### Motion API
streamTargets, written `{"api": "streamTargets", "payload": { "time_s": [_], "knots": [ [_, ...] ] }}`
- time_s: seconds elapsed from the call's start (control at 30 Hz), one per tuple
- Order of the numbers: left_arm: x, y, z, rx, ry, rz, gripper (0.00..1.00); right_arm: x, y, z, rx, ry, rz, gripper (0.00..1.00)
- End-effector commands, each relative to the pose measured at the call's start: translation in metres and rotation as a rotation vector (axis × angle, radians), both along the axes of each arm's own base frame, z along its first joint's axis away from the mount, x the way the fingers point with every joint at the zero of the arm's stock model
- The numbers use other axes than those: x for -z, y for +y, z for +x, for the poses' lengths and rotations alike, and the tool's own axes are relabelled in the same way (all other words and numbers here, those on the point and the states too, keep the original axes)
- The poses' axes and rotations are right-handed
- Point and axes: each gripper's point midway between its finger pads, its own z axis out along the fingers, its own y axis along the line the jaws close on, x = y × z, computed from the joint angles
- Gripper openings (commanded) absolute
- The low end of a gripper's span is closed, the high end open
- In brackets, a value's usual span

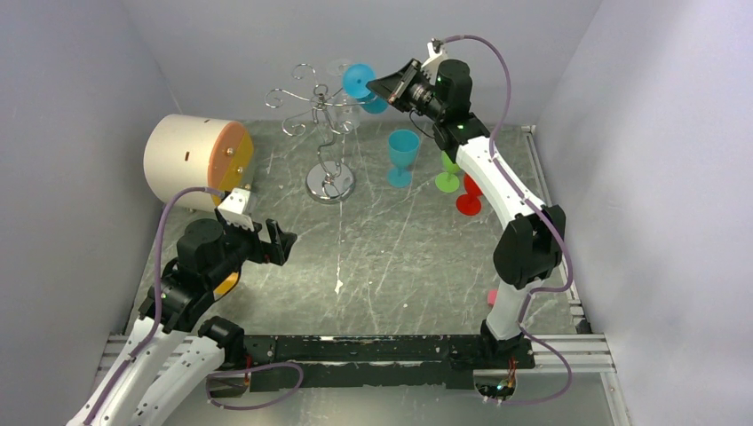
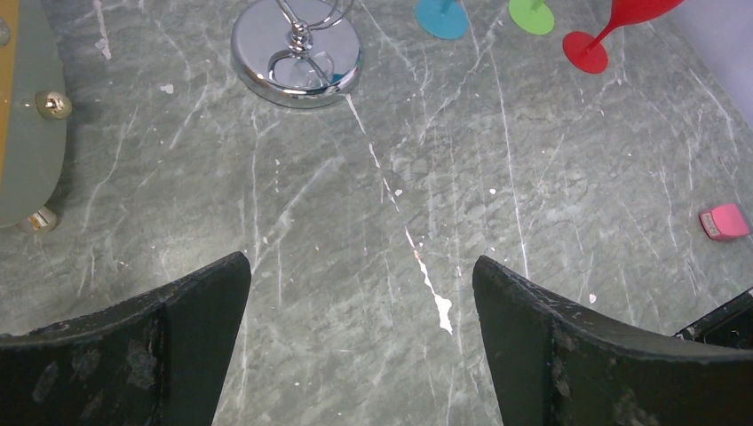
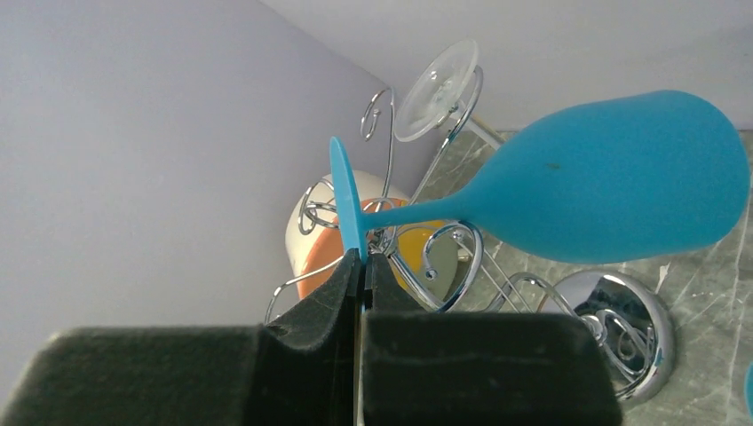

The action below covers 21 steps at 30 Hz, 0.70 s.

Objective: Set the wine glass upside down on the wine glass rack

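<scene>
Desk carries the wine glass rack, standing toward the back, curled arms on top. One clear glass appears to hang from an arm already. To the right of the rack, under the raised right arm, stand a second blue glass, a green glass and a red glass. The blue wine glass is in the air beside the rack top, lying roughly sideways with its foot toward the loops, not yet hooked. The right gripper is pressed together on only the thin edge of the foot disc. Main risk, as I judge it: the bowl sits far out from that pinch, so its weight could swivel or slip the glass while it is turned bowl-down. Second risk: the stem misses the wire slot and the foot strikes a loop or the clear glass, rocking the stand. A drop would land among the standing glasses. The left gripper hovers well above the desk, fingers spread, empty, well apart.
</scene>
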Motion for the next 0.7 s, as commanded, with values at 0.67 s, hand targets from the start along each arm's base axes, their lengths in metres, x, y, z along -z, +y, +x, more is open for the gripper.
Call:
{"api": "streamTargets", "payload": {
  "time_s": [0.67],
  "knots": [
    [0.004,-0.001,0.003,0.004,0.000,0.004,0.99,-0.001,0.012,0.001,-0.027,0.013,-0.138,0.00]
  ]
}}
